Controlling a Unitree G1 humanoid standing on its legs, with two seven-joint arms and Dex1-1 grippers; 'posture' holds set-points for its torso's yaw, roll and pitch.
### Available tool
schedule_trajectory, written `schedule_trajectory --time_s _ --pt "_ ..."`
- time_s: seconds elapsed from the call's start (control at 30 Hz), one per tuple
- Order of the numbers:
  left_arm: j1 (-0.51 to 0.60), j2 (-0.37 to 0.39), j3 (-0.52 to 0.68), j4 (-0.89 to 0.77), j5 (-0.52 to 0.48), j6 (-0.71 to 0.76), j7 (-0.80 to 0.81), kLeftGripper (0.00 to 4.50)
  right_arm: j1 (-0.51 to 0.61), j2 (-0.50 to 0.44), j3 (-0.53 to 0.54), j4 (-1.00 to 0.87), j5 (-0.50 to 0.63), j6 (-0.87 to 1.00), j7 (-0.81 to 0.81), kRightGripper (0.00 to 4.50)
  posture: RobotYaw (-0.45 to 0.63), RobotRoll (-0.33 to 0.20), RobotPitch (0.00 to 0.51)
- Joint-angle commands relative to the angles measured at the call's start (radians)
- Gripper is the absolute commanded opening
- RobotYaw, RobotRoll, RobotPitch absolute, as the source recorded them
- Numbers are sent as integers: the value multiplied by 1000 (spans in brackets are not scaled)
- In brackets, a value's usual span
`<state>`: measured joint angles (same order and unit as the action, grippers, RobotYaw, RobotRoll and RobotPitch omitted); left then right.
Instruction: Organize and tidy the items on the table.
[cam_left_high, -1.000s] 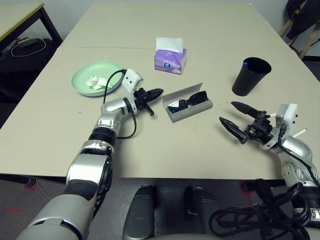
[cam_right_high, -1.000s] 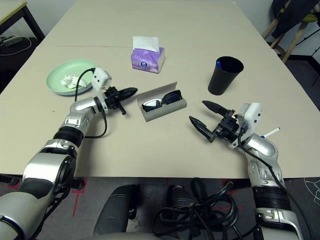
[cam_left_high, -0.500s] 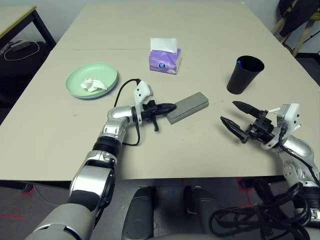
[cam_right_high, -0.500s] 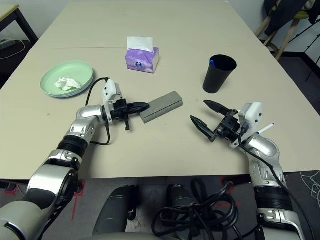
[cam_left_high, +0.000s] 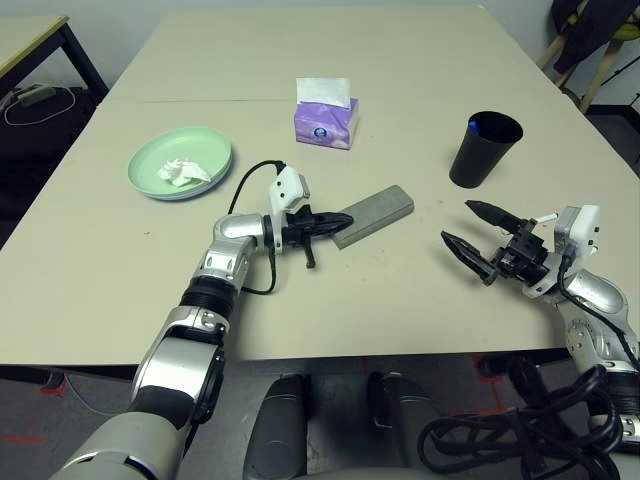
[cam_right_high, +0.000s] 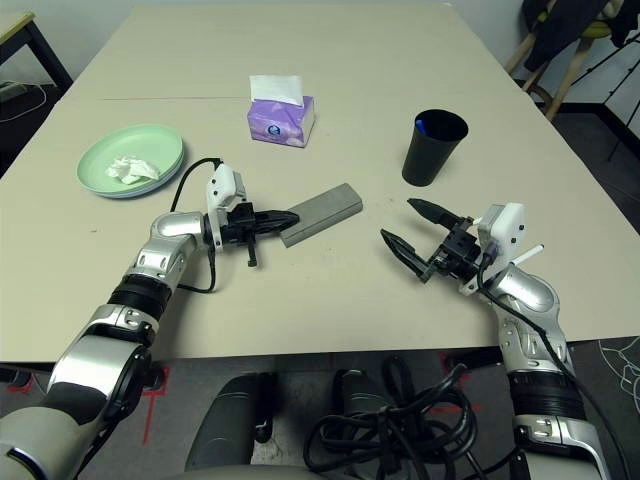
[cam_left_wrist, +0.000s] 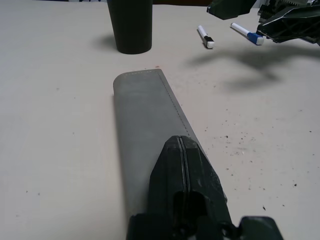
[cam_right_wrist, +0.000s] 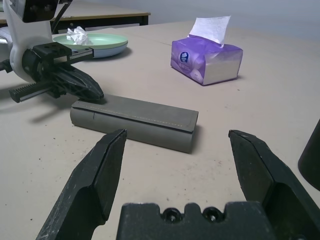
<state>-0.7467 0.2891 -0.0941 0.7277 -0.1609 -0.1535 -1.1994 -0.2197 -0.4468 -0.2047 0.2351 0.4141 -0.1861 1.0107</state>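
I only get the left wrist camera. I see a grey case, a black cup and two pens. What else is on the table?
Observer: A purple tissue box stands beyond the case, farther from the robot.
Operator: Anything more?
Observer: Yes, a green plate lies on the robot's left side, with a crumpled tissue on it.
Operator: Is the cup empty?
Observer: No, something blue shows inside the cup.
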Motion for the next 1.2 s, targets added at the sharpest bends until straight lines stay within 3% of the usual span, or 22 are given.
schedule_trajectory --time_s 0.03,0.2,0.37,0.57,0.77,1.03,1.2 --pt "-17 9 35 -119 -79 54 -33 558 10 -15 4 3 -6 -1 -5 4500 61 0 121" --pt "24 27 28 -336 -123 126 -26 2408 -14 -49 9 3 4 68 -2 4500 77 0 119" --pt "101 57 -44 -497 -104 193 -34 4403 -47 -150 40 35 -4 107 125 4500 103 0 122" --pt "168 71 -84 -576 -107 233 -14 4460 -132 -340 90 149 -58 44 358 4500 99 0 129" --pt "188 75 -98 -567 -135 249 -49 4460 -257 -518 193 276 -194 -100 558 4500 73 0 140" --pt "176 52 -117 -455 -102 172 -69 4460 -411 -618 337 442 -435 -354 587 4500 34 0 157" --pt "176 39 -120 -422 -90 153 -49 4460 -506 -673 427 504 -523 -423 604 4500 23 0 174"
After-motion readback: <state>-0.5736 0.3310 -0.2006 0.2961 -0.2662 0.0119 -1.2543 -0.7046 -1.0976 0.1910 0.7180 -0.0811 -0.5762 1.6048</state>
